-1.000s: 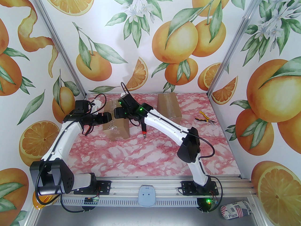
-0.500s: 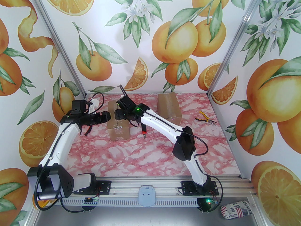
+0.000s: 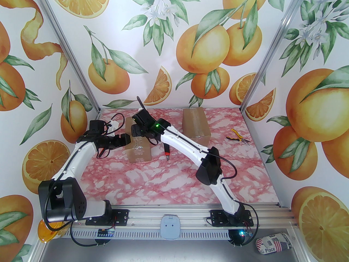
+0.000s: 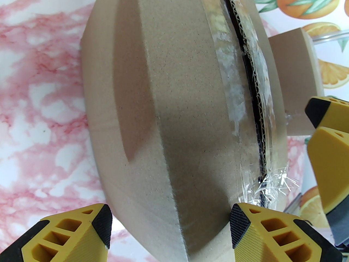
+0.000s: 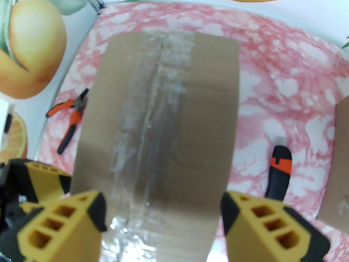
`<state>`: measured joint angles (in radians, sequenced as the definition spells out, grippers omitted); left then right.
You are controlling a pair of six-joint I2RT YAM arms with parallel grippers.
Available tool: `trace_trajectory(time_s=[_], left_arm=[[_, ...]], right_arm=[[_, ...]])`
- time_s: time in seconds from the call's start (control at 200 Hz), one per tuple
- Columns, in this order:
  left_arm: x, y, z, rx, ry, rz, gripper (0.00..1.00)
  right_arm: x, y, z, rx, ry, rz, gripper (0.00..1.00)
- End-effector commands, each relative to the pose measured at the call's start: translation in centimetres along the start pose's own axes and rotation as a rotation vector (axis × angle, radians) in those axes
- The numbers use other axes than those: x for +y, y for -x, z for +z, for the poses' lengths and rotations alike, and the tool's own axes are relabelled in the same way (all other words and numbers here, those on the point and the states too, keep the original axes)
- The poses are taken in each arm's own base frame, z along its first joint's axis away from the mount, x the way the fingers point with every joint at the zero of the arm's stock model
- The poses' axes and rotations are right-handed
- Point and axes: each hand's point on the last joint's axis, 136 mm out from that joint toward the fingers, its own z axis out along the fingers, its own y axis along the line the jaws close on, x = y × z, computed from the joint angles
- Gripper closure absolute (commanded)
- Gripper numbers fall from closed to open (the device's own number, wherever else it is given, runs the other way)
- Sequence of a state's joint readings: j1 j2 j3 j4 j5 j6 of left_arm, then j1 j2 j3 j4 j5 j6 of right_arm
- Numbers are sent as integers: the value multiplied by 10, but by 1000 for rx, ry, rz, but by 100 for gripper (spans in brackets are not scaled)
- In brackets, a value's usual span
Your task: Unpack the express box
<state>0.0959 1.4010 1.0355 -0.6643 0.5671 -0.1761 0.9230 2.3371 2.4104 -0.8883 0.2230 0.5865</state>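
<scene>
The express box is a brown carton lying lengthwise on the pink marbled table, left of centre. Clear tape runs along its top seam, and in the left wrist view the seam of the box is slit, with a dark gap. My left gripper is open and straddles the box's upper left edge. One finger is beside the side face and the other is near the tape. My right gripper is open just over the box's top, fingers spread across its width.
A second brown box stands at the back, right of centre. A black and orange utility knife lies just right of the express box. Yellow pliers lie at the right, orange pliers left of the box. Walls enclose three sides.
The express box has turned slightly and now lies straighter, its near end a little further right. Both grippers stayed around its middle; the right arm's elbow swung left.
</scene>
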Motion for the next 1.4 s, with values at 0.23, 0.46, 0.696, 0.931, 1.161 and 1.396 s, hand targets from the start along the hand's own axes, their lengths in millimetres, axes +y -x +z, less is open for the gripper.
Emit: trace_trajectory(time_s=[0.23, 0.46, 0.696, 0.931, 1.161, 1.396], left_arm=[[23, -27, 19, 77, 70, -27, 27], [27, -30, 21, 89, 88, -28, 28], [36, -36, 23, 123, 129, -29, 29], [42, -38, 22, 139, 159, -31, 29], [40, -37, 22, 137, 156, -41, 30], [39, -37, 19, 130, 156, -47, 30]], right_arm=[[-25, -26, 16, 25, -220, -91, 26], [-19, -25, 15, 7, -243, -153, 27], [-40, -4, -4, 0, -277, -162, 53], [-46, 27, -35, -38, -211, -98, 71], [-41, 26, -38, 2, -134, -64, 80], [-40, 23, -44, 18, -124, -81, 67]])
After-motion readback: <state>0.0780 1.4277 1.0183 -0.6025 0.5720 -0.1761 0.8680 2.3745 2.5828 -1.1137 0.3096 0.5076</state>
